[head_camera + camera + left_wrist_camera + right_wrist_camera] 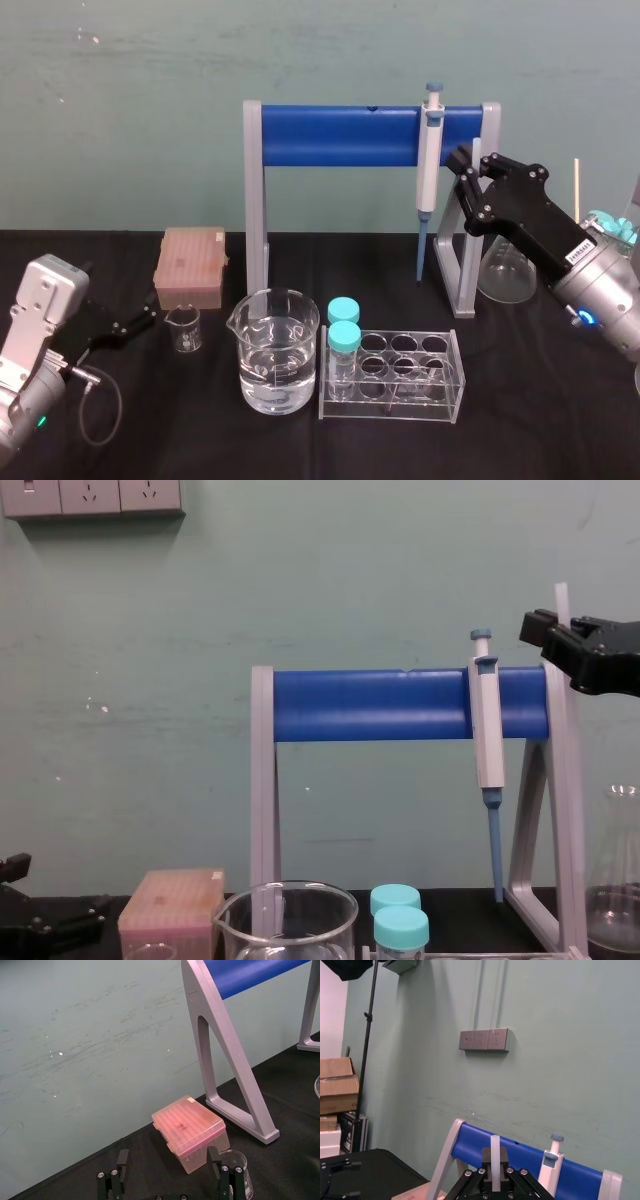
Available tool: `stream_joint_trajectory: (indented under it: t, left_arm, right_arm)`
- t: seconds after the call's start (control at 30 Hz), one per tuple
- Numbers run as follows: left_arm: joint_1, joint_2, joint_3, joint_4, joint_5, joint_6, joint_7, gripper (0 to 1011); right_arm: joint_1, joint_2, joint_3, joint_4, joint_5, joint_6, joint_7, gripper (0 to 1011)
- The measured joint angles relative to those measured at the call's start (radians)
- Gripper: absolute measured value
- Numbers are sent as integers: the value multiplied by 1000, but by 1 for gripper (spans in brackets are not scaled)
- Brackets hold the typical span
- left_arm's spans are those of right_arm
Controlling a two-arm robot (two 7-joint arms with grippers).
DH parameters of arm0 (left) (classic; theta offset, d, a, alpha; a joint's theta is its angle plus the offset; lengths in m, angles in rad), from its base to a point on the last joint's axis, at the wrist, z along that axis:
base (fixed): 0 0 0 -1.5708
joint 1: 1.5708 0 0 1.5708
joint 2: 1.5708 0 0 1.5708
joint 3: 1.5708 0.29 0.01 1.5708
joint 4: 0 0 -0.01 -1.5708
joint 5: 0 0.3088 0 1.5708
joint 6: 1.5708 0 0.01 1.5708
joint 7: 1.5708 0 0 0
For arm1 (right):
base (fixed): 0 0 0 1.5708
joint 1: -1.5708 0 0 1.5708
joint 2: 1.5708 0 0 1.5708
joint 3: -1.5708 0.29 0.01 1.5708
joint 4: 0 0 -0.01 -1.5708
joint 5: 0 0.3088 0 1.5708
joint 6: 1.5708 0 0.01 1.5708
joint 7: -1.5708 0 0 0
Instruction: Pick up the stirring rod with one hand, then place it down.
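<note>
Translucent-white stirring rod (495, 1141) stands upright (pinched by right hand (495, 1164)).

Lab bench. Black table (560, 400) against a green wall. A pipette (430, 160) hangs on a blue-and-grey stand (340, 137). Glassware: a beaker (273, 352) of clear liquid and a conical flask (505, 268). Clear tube rack (400, 378) with two teal-capped tubes (344, 340). Pink tip box (190, 265). Wall sockets (484, 1039) above.

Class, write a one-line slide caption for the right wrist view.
Right claw holding the stirring rod upright before the blue rack and its hanging pipette.
</note>
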Motion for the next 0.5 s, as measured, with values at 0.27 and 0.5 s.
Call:
stream_joint_trajectory:
  t: [0.27,0.5]
  left_arm:
    - [0,0,0,0,0,0,0,1000]
    - [0,0,0,0,0,0,0,1000]
  right_arm:
    - [-2,-9,7,6,-1,5,5,69]
    - [1,-16,7,15,-1,8,12,68]
